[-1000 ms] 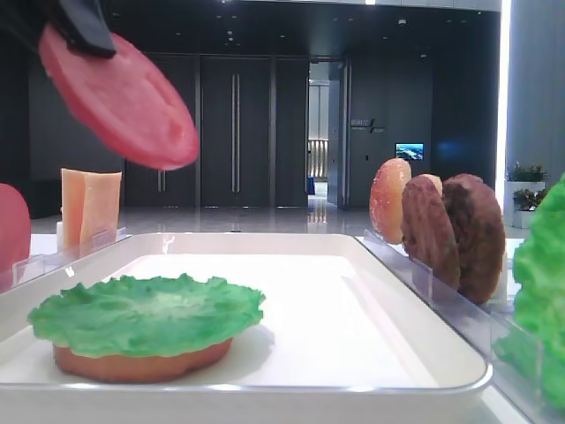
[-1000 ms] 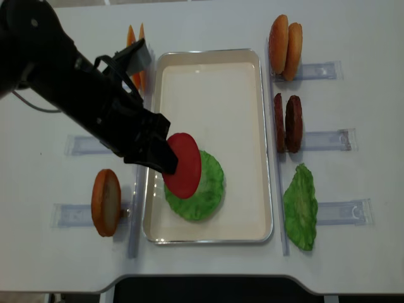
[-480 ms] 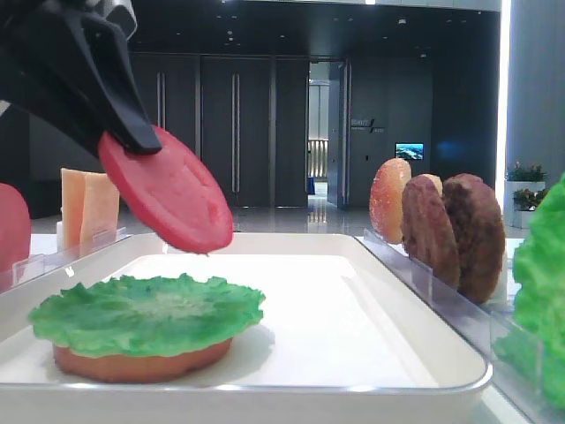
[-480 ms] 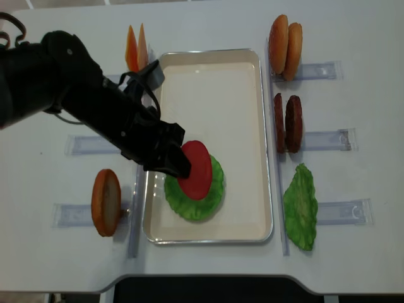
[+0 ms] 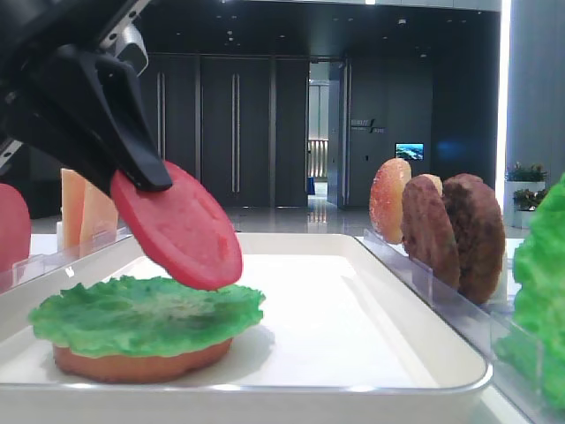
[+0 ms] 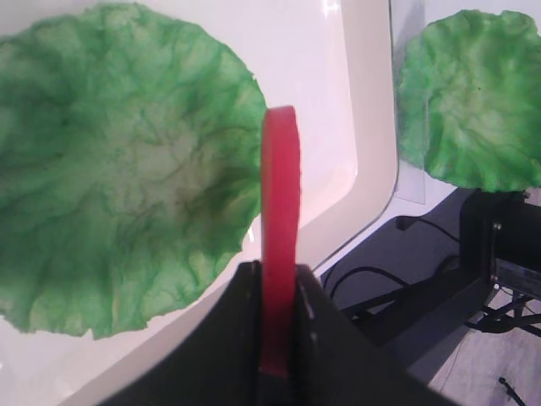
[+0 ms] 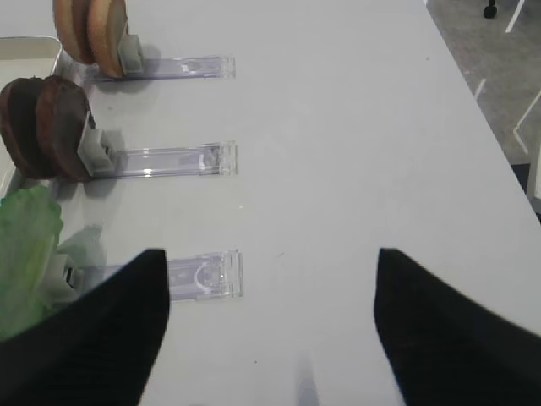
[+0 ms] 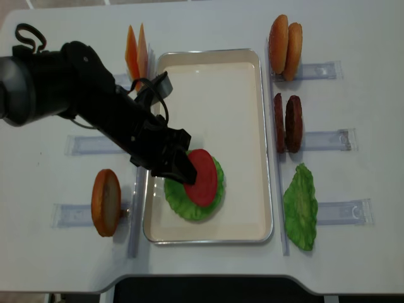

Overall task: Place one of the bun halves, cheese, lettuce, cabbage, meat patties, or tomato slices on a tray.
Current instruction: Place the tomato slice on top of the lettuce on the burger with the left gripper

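Observation:
My left gripper (image 8: 180, 167) is shut on the edge of a pinkish-red tomato slice (image 8: 203, 178). The slice (image 5: 181, 230) hangs tilted, its lower edge down at the green lettuce (image 5: 132, 314). That lettuce lies on an orange-tan bun half (image 5: 132, 364) in the near end of the white tray (image 8: 214, 82). In the left wrist view the tomato slice (image 6: 281, 186) stands edge-on between my black fingers (image 6: 245, 292), beside the lettuce (image 6: 118, 169). My right gripper (image 7: 270, 330) stands open over bare table, with nothing between its fingers.
Clear racks flank the tray. Right of it stand bun halves (image 8: 285, 44), meat patties (image 8: 288, 123) and another lettuce leaf (image 8: 300, 205). Cheese slices (image 8: 136, 53) and an orange-red disc (image 8: 105, 202) stand on the left. The table's front edge is near the tray.
My left gripper has carried the tomato slice down and to the right, from above the tray's left rim to just over the lettuce. The right gripper's earlier state is not shown.

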{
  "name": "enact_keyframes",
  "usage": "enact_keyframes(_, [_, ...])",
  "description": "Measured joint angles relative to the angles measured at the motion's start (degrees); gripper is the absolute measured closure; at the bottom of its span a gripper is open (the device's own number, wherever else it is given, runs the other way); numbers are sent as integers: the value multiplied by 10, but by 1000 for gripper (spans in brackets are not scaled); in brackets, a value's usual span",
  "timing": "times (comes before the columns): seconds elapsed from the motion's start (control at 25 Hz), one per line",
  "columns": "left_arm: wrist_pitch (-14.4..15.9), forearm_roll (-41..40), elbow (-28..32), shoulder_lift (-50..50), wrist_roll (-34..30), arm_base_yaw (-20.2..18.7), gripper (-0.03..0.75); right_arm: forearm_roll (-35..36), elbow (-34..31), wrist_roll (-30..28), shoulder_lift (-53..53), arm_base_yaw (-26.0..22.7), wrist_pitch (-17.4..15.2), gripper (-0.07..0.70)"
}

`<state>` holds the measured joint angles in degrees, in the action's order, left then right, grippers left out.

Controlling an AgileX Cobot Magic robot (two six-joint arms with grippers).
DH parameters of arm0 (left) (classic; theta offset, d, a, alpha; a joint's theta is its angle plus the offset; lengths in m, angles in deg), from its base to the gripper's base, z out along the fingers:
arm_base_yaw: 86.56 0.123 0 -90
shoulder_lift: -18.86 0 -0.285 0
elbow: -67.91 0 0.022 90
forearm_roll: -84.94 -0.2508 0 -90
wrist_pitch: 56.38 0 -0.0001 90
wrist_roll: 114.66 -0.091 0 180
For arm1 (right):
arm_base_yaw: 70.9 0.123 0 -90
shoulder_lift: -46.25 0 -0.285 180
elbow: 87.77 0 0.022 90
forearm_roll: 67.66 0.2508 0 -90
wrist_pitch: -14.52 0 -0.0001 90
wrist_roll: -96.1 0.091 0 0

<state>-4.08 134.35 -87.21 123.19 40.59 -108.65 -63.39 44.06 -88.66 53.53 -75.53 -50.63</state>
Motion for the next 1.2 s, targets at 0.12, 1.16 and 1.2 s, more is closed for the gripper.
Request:
enact_keyframes(0.12, [-2, 0, 0, 0, -7, 9, 667, 0, 0, 0, 0, 0, 0, 145])
enact_keyframes(1.16, [-8, 26, 3, 44, -38, 21, 667, 0, 0, 0, 0, 0, 0, 145])
enact_keyframes(1.2, [-8, 26, 3, 44, -38, 21, 667, 0, 0, 0, 0, 0, 0, 145])
